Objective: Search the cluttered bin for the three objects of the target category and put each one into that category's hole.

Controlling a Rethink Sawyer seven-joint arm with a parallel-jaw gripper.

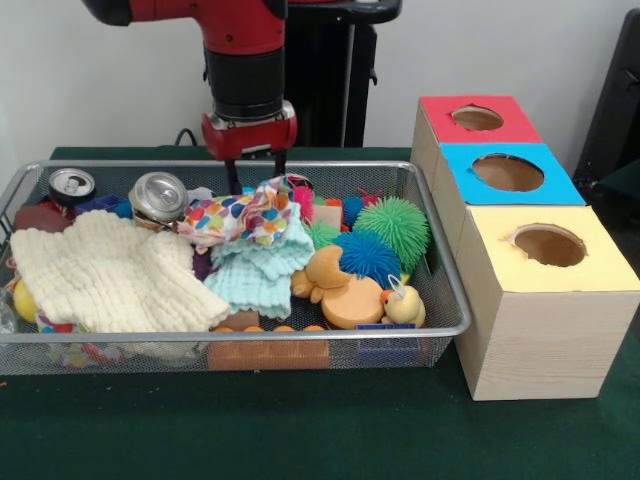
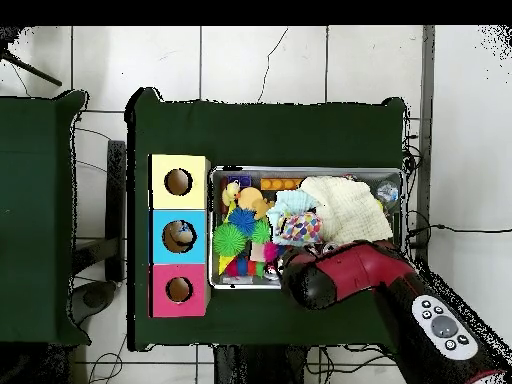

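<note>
A wire bin (image 1: 300, 332) holds a jumble of items. My gripper (image 1: 257, 182) hangs open over the bin's far side, its fingers (image 1: 233, 178) straddling the top edge of a polka-dot cloth (image 1: 235, 216). Nothing is held between them. A cream knitted cloth (image 1: 105, 272) and a mint cloth (image 1: 262, 272) lie close by. Two drink cans (image 1: 158, 195) sit at the far left. Green (image 1: 398, 226) and blue (image 1: 366, 255) spiky balls, an orange duck (image 1: 338, 287) and a small yellow duck (image 1: 404, 304) lie to the right. In the overhead view the arm (image 2: 345, 275) hides the gripper.
Three wooden boxes stand beside the bin, with a red-topped hole (image 1: 477, 118), a blue-topped hole (image 1: 508, 172) and a yellow-topped hole (image 1: 549, 245). In the overhead view something lies inside the blue hole (image 2: 180, 234). An orange brick (image 1: 268, 347) rests at the bin's near wall.
</note>
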